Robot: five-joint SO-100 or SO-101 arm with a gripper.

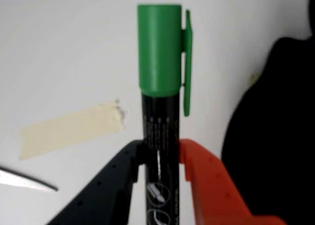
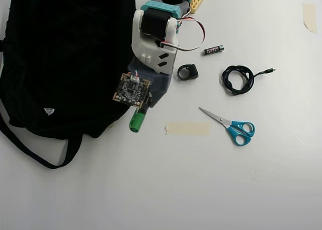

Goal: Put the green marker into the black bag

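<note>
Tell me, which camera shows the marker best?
The wrist view: the marker fills the frame, its barrel clamped in the gripper. In the overhead view only its green cap sticks out from under the arm.

The green marker [image 1: 160, 112] stands in the middle of the wrist view, its bright green cap with a side clip toward the top of the frame and its dark barrel with pale print running down to the bottom edge. In the overhead view only its green cap end [image 2: 136, 121] shows, just left of centre, beside the bag's lower right edge. The black bag [image 2: 65, 59], a large dark fabric backpack with a small white patch and a long strap looping below it, fills the upper left of the overhead view.
</note>
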